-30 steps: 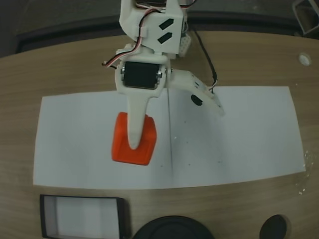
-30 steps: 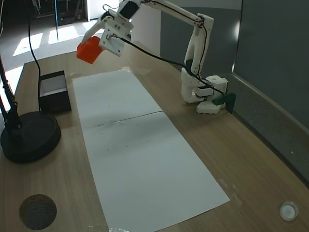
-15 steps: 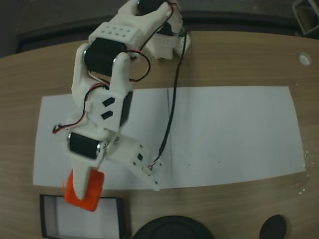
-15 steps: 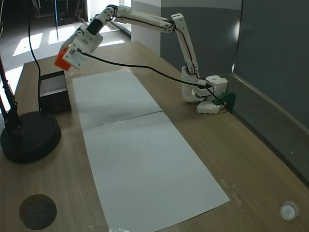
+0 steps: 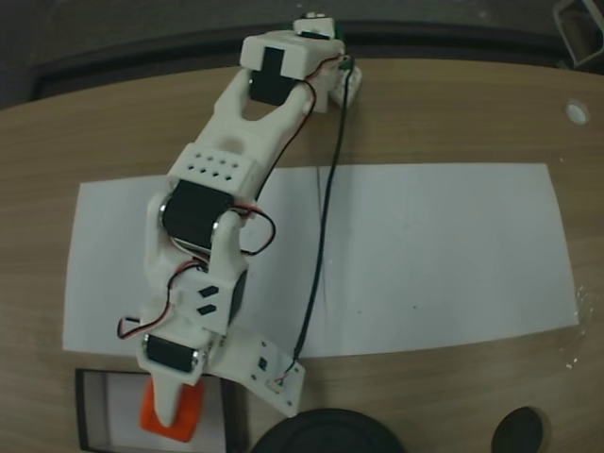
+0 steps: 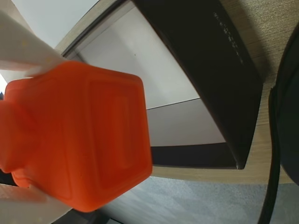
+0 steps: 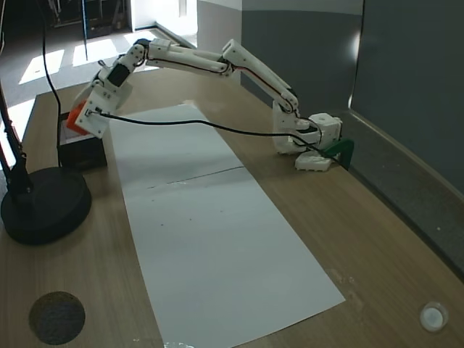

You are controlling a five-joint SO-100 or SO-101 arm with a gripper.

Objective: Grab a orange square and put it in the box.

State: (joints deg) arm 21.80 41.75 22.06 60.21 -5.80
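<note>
— Orange square [image 5: 173, 415] location?
— Lower left of a fixed view, clamped in the gripper [image 5: 171, 411] above the box [image 5: 94, 412]; large at the wrist view's left.
— Gripper state?
— Closed on it.

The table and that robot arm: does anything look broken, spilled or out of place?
Nothing stands out. The hand holds the orange cube over the black box, which sits square on the table. The white paper lies flat, with only a centre fold line.
</note>
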